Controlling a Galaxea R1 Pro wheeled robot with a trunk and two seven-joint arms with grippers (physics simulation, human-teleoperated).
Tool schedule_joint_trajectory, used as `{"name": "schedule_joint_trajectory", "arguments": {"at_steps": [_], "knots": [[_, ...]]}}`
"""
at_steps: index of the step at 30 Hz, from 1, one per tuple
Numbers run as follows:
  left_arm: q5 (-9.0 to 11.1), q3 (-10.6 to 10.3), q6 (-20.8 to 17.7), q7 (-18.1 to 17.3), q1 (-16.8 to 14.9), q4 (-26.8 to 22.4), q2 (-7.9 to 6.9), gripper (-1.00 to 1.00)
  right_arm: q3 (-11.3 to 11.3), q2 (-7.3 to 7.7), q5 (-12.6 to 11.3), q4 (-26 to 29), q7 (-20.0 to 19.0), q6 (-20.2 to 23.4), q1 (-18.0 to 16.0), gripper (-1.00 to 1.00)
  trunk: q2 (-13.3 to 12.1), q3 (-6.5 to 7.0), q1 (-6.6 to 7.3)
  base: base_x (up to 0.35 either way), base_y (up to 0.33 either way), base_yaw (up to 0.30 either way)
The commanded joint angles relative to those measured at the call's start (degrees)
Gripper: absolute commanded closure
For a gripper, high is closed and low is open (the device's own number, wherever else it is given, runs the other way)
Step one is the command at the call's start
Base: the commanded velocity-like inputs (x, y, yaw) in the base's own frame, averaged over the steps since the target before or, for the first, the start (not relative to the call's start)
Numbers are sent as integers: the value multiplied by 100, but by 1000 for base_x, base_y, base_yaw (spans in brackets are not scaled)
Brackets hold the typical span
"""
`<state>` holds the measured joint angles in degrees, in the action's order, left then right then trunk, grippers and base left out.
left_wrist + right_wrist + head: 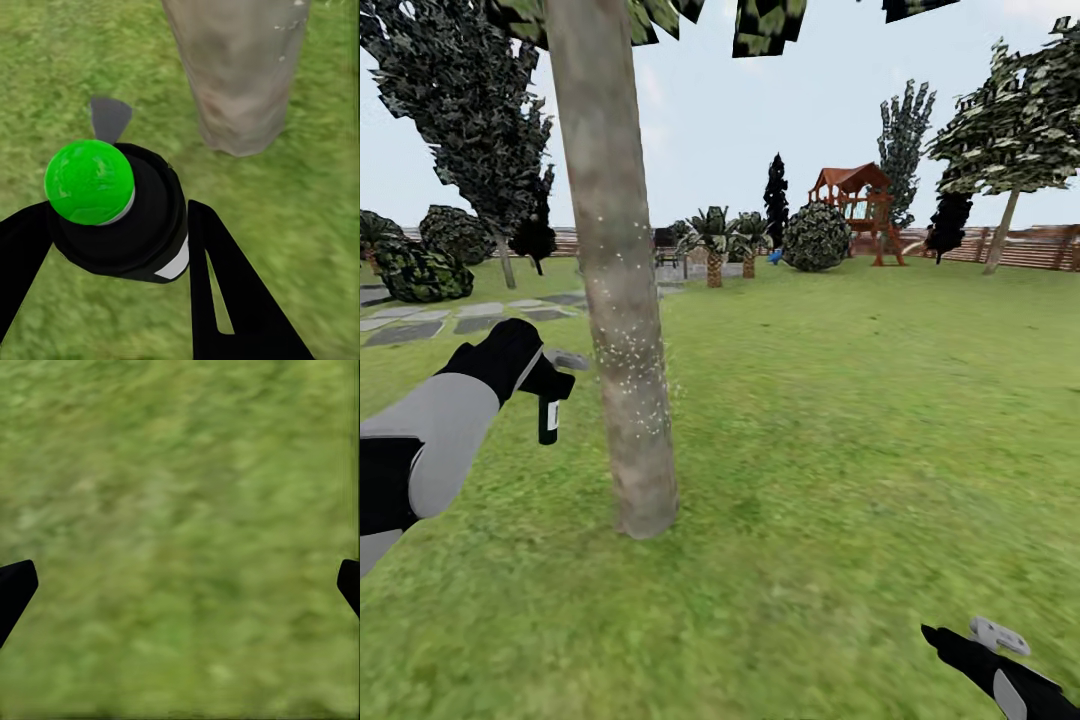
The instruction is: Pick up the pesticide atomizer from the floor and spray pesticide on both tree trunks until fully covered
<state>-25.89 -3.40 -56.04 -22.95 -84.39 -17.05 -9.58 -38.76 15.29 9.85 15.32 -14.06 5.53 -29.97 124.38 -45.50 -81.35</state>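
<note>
The pesticide atomizer, a slim dark bottle with a white label patch [549,414], hangs in my left gripper [545,375] just beside the nearest tree, and I work down from the biggest things I can see. The wide green lawn [860,420] runs back to a brown slatted wooden fence [1040,250], with a second leafy tree on a bare leaning trunk [1000,232] far off at the right, well apart from me. The thick, pale grey-brown trunk of mottled bark [622,330] stands close ahead at centre-left; from my head camera I see a scatter of fine white specks over its middle, which my left wrist camera barely shows, giving me only the trunk's foot [240,82] meeting the grass. That wrist camera does show what the head camera cannot: the bottle's round bright green cap [89,182] seen end on, with the black fingers [225,285] clenched on either side of the dark body. My right gripper [960,635] sits low at the right, its black fingertips [15,589] spread wide apart over bare grass, holding nothing.
</note>
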Motion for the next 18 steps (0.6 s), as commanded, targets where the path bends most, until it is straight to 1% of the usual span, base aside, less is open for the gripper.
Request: {"name": "schedule_joint_trajectory", "arguments": {"at_steps": [1,5,16,18], "knots": [[-3,-2,-1,1,-3,0,0,100,2,0,0,2,-1,0,0,-100,0,0,0,0,316,-274],[-3,-1,-3,1,-3,-1,0,100,0,0,0,0,-6,-1,0,-100,0,0,0,-4,316,-240],[-3,-3,-4,1,-2,0,0,100,0,0,8,5,-9,0,0,-100,0,0,0,-94,316,-16],[-3,-3,-4,1,-4,0,0,100,1,0,8,3,-9,-2,0,-100,0,0,0,-101,316,-177]]}}
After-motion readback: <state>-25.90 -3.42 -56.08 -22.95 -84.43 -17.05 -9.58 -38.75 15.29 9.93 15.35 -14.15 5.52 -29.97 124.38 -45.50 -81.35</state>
